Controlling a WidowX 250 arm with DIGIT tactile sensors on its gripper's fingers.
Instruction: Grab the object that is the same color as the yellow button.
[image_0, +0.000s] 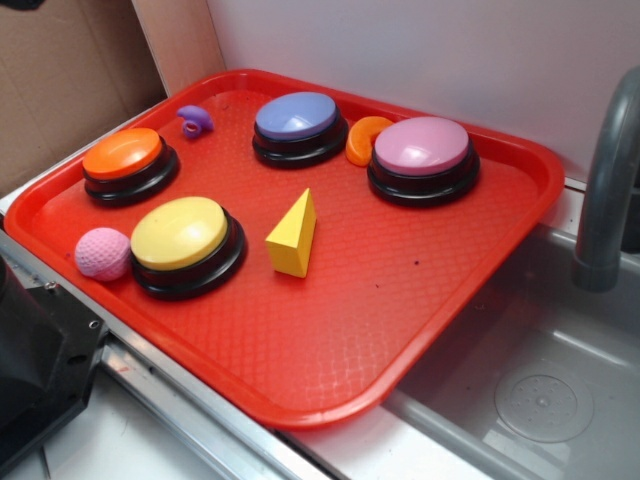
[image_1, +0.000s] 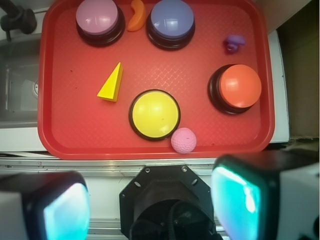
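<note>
Your yellow wedge sits near the middle of the red tray, lying flat with its point toward the back wall. It touches nothing. Just beside it, toward the tray's front left corner, is the yellow button, and a pink ball rests against that button's outer side.

Behind those, you have an orange button at the left edge, a small purple piece near the back corner, a blue-violet button at the back middle, and a pink button to its right. An orange half-ring lies between the last two buttons, close against the pink one.

The tray rests on the counter, partly overhanging a grey sink with a faucet on the right.

In the wrist view your fingers are spread wide apart with nothing between them, held well back from the tray's near rim, far from the wedge.
</note>
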